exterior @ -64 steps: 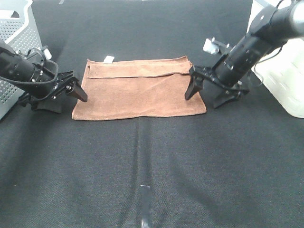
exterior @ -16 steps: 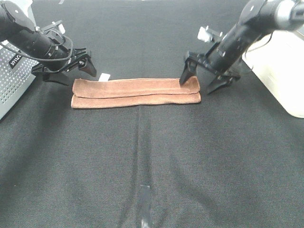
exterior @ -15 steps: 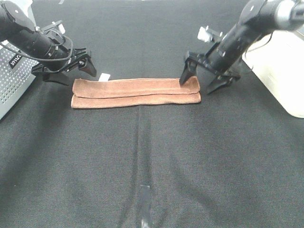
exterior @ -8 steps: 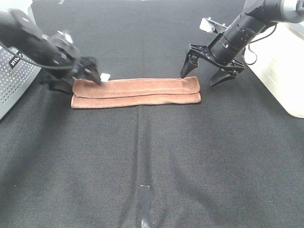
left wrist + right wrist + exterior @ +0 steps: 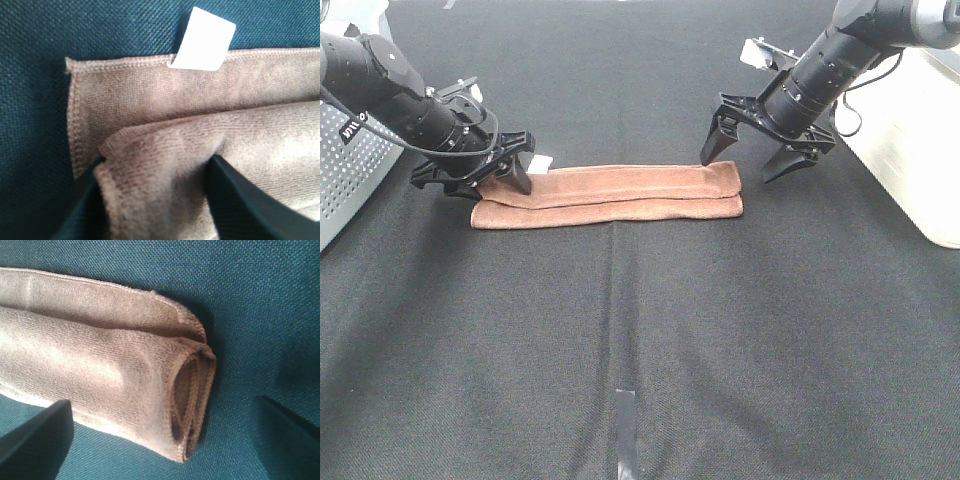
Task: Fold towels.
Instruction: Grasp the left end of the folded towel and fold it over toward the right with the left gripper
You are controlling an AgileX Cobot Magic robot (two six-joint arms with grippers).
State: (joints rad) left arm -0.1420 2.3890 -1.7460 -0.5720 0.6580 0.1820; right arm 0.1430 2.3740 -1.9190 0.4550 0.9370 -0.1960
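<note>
The reddish-brown towel (image 5: 620,195) lies folded into a long narrow strip on the black cloth, with its white tag (image 5: 540,162) at the far left corner. My left gripper (image 5: 490,185) is down on the strip's left end. In the left wrist view its fingers (image 5: 85,205) stand apart on either side of the raised top layer of the towel (image 5: 150,95), near the tag (image 5: 205,40). My right gripper (image 5: 736,168) hovers open just above the right end. The right wrist view shows the rolled end of the towel (image 5: 90,365) between the wide-spread jaws of the right gripper (image 5: 162,402), untouched.
A grey perforated bin (image 5: 350,170) stands at the left edge. A white container (image 5: 910,140) sits at the right edge behind the right arm. A short strip of tape (image 5: 625,430) marks the cloth near the front.
My left gripper has moved across from the towel's left edge onto its left end, and its jaws have narrowed. The right gripper lifted off the right end and now holds still.
</note>
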